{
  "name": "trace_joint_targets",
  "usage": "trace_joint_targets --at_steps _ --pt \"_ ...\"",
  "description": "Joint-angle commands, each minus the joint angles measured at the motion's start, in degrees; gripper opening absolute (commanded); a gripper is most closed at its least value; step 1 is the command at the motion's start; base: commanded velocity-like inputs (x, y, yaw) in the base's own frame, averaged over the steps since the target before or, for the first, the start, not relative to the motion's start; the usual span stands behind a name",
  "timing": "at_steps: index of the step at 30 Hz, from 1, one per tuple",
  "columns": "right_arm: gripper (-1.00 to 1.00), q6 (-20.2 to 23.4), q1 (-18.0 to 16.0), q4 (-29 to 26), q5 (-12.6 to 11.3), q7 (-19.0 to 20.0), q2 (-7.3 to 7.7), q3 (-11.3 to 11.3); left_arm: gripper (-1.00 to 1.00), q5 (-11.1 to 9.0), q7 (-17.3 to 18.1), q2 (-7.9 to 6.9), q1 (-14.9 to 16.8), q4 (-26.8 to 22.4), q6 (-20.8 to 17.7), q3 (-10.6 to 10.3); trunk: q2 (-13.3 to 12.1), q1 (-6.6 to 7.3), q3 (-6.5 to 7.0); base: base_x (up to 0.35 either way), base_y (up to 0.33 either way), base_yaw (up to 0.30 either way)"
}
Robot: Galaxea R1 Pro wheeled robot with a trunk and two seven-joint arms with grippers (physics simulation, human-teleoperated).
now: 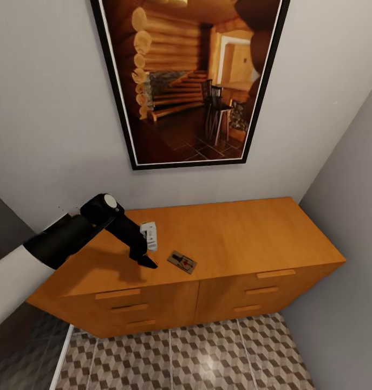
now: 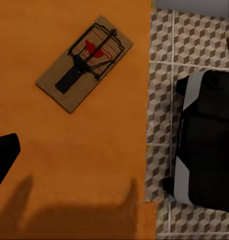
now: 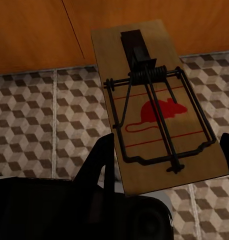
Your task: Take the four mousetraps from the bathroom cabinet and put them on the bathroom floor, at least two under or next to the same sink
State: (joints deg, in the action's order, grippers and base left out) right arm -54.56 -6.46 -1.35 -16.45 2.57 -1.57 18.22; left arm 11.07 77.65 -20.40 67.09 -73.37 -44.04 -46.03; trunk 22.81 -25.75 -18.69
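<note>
Over the left end of the cabinet [image 1: 229,238] top, the left arm reaches in, and its left gripper [image 1: 145,259] hangs low above the wood with dark fingertips spread wide apart — the left wrist view catches just one black fingertip [image 2: 4,155] at the frame's edge. Just beside that gripper, toward the right, a mousetrap [image 1: 182,262] lies flat on the cabinet top near the front edge (wire bar and red mark facing up). Further right the orange-brown top runs on bare, with patterned bathroom floor [image 1: 207,357] tiles below the drawers. In the right wrist view, the right gripper [image 3: 167,150] is clamped on a second mousetrap [image 3: 159,107], held above the cube-pattern tiles.
</note>
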Motion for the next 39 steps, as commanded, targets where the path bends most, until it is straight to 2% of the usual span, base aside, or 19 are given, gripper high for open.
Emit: trace_joint_targets --at_steps 1,3,4,10,21,33,39 --pt "-1.00 -0.20 -0.04 0.06 -0.69 0.35 -0.01 0.32 1.00 0.35 0.50 -0.05 0.07 -0.75 0.59 -1.46 0.10 -0.03 -0.10 0.000 0.000 0.000" --pt "-1.00 -0.20 -0.04 0.07 -0.69 0.36 -0.01 0.32 1.00 0.32 0.59 -0.04 0.06 -1.26 2.15 -2.88 0.10 -0.03 -0.10 0.000 0.000 0.000" --pt "-1.00 -0.20 -0.04 0.05 -0.69 0.35 -0.01 0.32 1.00 0.30 0.67 -0.04 0.06 -1.57 3.81 -4.25 0.10 -0.03 -0.10 0.000 0.000 0.000" --pt "-1.00 -0.20 -0.04 0.04 -0.69 0.33 0.06 0.32 1.00 0.31 1.03 0.00 0.06 -1.69 8.62 -7.23 0.10 -0.03 -0.10 0.000 0.000 0.000" --pt "-1.00 -0.20 -0.04 0.04 -0.64 0.33 0.08 0.39 1.00 0.43 2.13 0.01 0.06 -2.24 13.50 -7.59 0.10 -0.03 -0.10 0.000 0.000 0.000" --pt "-1.00 -0.20 -0.04 0.03 -0.60 0.42 0.00 0.41 1.00 0.45 2.50 -0.03 0.12 -2.39 14.06 -7.56 0.10 -0.03 -0.10 0.000 0.000 -0.004" --pt "-1.00 -0.32 -0.04 0.03 -0.59 0.59 -0.01 0.43 1.00 0.46 2.53 -0.06 0.13 -2.39 14.07 -7.58 0.10 -0.03 0.05 0.000 0.000 -0.170"
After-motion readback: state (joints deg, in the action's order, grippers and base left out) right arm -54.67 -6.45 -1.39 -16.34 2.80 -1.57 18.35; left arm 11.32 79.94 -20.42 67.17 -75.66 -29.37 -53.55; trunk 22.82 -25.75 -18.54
